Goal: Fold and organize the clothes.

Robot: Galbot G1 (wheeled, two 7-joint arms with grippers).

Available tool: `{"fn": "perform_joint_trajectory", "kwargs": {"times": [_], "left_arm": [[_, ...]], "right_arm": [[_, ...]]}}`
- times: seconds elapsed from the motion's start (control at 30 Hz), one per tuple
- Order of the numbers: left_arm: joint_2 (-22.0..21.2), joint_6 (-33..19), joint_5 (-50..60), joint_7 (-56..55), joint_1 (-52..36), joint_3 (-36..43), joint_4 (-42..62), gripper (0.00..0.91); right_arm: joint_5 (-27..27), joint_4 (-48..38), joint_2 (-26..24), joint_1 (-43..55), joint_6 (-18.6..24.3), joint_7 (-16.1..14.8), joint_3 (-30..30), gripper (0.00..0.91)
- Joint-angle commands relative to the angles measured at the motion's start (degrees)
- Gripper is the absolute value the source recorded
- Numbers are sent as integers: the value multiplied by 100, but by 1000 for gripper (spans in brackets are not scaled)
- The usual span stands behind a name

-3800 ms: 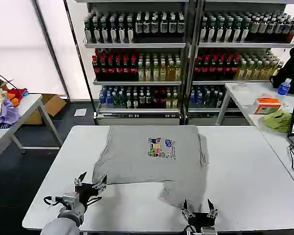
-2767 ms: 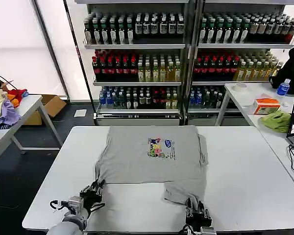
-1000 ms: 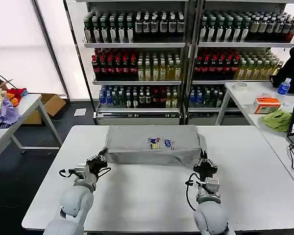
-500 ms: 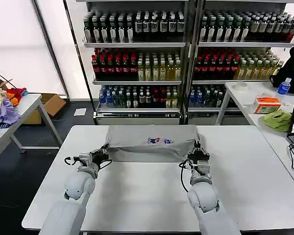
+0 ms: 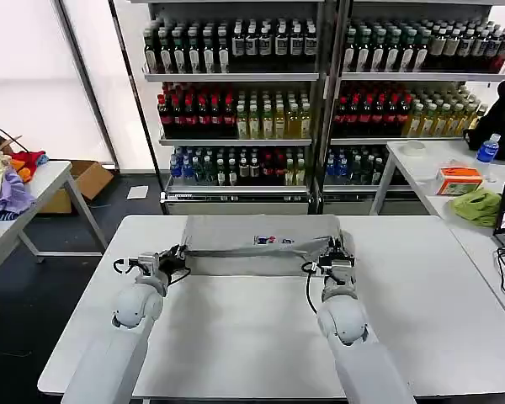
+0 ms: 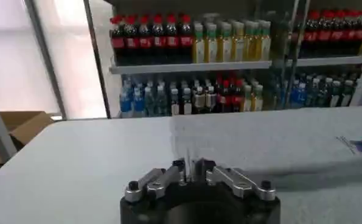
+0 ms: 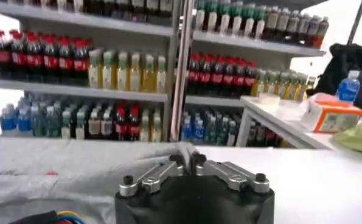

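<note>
While both arms reach forward across the white surface (image 5: 236, 328), their pale rounded forearms run side by side from the near edge toward the far one, wrists held level and low over the top. The left gripper (image 5: 175, 257) sits at the left end of the grey T-shirt (image 5: 261, 244), and the right gripper (image 5: 332, 252) sits at the right end. In the left wrist view the left gripper (image 6: 193, 173) has its fingers (image 6: 179, 167) drawn together on a thin edge of the grey T-shirt (image 6: 278, 146), which stretches away over the surface (image 6: 77, 164) toward the far side. In the right wrist view the right gripper (image 7: 188, 163) likewise has its fingers (image 7: 176, 161) pinched on a raised fold of the grey T-shirt (image 7: 65, 164).

The T-shirt lies folded into a long, narrow band across the far part of the surface, parallel to its far edge, with both ends held. A strip of its printed graphic (image 5: 272, 241) shows in red and blue on the upper layer near the middle; any writing in it is too small to read. Behind the surface stand shelves of bottles (image 5: 320, 93), whose labels cannot be read either. On a side table to the right rest a lime-green cloth (image 5: 477, 206) and an orange-and-white box (image 5: 459, 180).
</note>
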Motion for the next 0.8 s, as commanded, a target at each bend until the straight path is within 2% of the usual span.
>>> {"fn": "perform_joint_trajectory", "kwargs": {"times": [0.03, 0.13, 0.2, 0.53, 0.8], "left_arm": [[68, 61, -14, 11, -102, 21, 83, 907], [101, 101, -28, -40, -34, -7, -47, 907], [135, 180, -31, -98, 41, -29, -233, 907], [193, 391, -69, -204, 486, -262, -893, 907], [239, 512, -12, -231, 1297, -371, -1748, 907]], "right_arm": [[115, -200, 42, 138, -176, 114, -71, 907], [525, -149, 211, 225, -20, 526, 20, 907], [559, -48, 228, 243, 104, 649, 28, 907], [440, 714, 3, -172, -110, 672, -18, 907], [428, 1463, -259, -1159, -227, 593, 242, 907]]}}
